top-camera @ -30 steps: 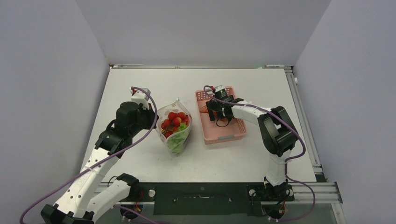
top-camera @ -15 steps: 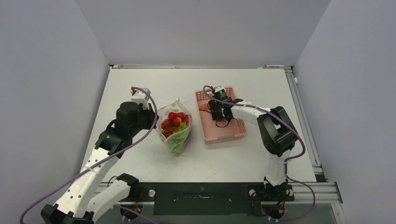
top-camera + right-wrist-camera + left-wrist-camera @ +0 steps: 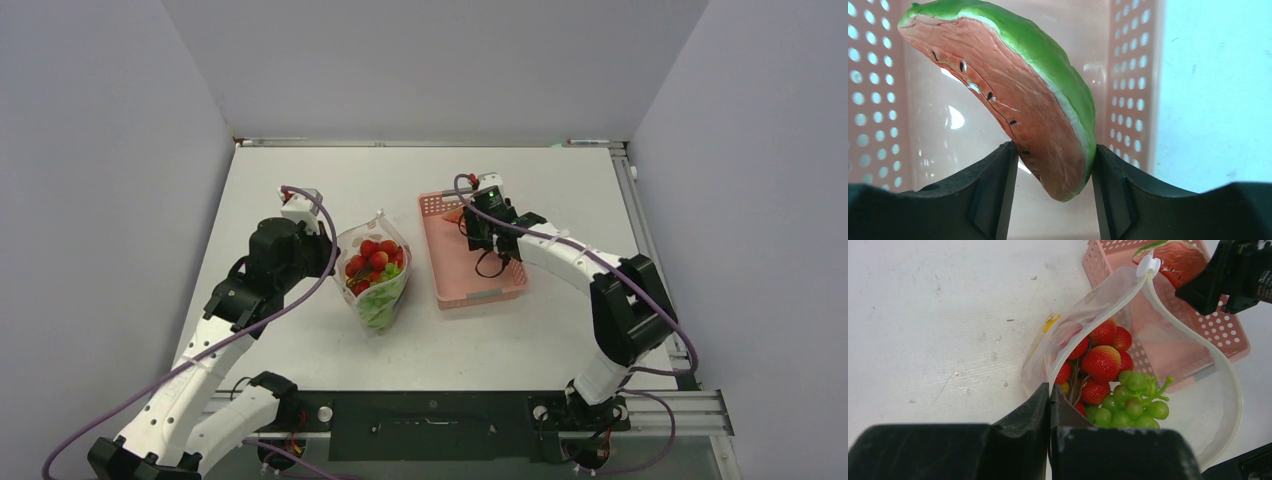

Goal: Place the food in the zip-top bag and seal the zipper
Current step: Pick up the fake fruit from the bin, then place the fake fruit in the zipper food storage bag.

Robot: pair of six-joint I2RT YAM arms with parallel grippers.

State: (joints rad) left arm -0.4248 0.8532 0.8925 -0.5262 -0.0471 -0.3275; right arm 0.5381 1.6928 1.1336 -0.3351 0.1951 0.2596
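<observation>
The clear zip-top bag (image 3: 375,280) stands open on the table, holding red strawberries (image 3: 1103,362) and a bunch of green grapes (image 3: 1130,405). My left gripper (image 3: 1050,402) is shut on the bag's near mouth edge, pinching the zipper (image 3: 1098,315), whose white slider (image 3: 1148,264) sits at the far end. My right gripper (image 3: 1054,170) is shut on the lower tip of a watermelon slice (image 3: 1013,95) with a green rind, held above the pink basket (image 3: 1128,75). In the top view that gripper (image 3: 480,238) hovers over the basket's far half.
The pink slotted basket (image 3: 470,285) lies just right of the bag, and its floor looks bare under the slice. The table (image 3: 560,190) has grey walls on three sides and a metal rail (image 3: 655,260) along its right edge.
My right gripper has closed on the watermelon slice and lifted it, and the arm has swung right and back over the basket. The left arm and bag have not moved.
</observation>
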